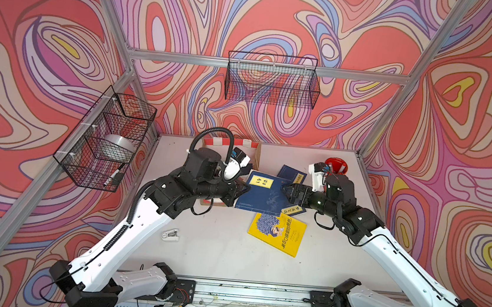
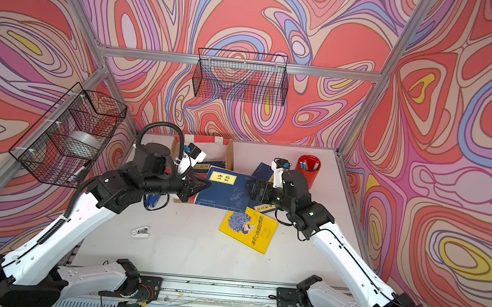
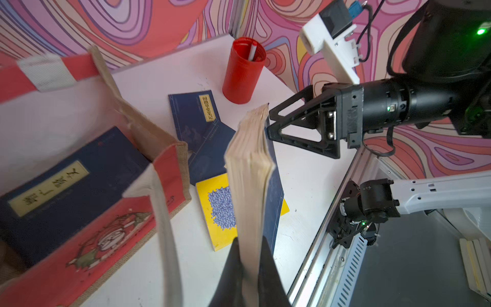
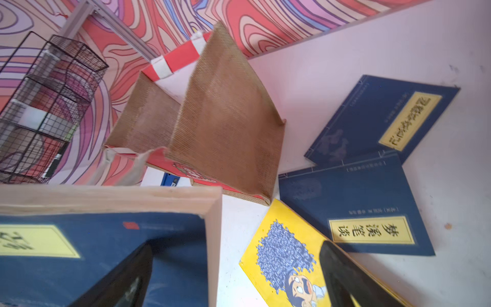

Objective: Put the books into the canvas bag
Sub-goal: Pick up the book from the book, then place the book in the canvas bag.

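Observation:
My left gripper (image 3: 249, 244) is shut on the page edge of a navy book (image 3: 249, 172) with a yellow label, held just right of the canvas bag (image 3: 106, 239). Both top views show this book (image 1: 261, 192) cover up between the left gripper (image 1: 239, 195) and the right gripper (image 1: 285, 192). The right gripper (image 4: 236, 245) stands open, one finger over the held book's (image 4: 106, 239) cover near its corner. Another navy book (image 3: 66, 186) lies inside the bag. Two more navy books (image 4: 382, 117) (image 4: 358, 202) and a yellow book (image 4: 287, 255) lie on the table.
A red pen cup (image 1: 336, 166) stands at the back right. A white stapler (image 1: 170, 234) lies front left of the books. Wire baskets hang on the back wall (image 1: 271, 80) and the left wall (image 1: 107, 141). A blue object (image 2: 152, 200) shows under the left arm.

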### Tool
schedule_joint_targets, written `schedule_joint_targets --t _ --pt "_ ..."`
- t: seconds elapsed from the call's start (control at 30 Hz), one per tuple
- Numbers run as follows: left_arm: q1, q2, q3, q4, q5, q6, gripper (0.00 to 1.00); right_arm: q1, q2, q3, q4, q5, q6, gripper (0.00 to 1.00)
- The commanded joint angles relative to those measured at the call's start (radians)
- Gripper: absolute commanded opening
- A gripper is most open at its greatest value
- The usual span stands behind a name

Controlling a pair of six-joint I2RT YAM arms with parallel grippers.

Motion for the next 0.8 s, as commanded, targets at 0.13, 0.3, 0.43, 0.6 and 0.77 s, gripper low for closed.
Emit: schedule_joint_targets --t 0.13,0.3,0.43,0.6,0.77 --pt "0.125 -0.039 0.137 -0.039 -0.119 0.103 0.00 -0.005 0.101 0.097 0.017 -0.082 -0.100 0.98" --pt "0.281 0.014 0.209 -0.055 -0.077 0.099 0.00 -0.005 0.136 0.115 0.057 -0.113 -0.103 0.98" --pt "0.351 0.074 0.246 -0.081 -0.085 0.108 0.00 -0.005 0.149 0.129 0.060 -0.127 -0.114 0.98" --pt "0.371 0.160 0.262 -0.108 -0.120 0.135 0.00 -0.004 0.150 0.129 0.056 -0.131 -0.120 0.98" --pt "0.370 0.257 0.278 -0.131 -0.107 0.151 0.00 -0.003 0.136 0.120 0.050 -0.125 -0.120 0.98"
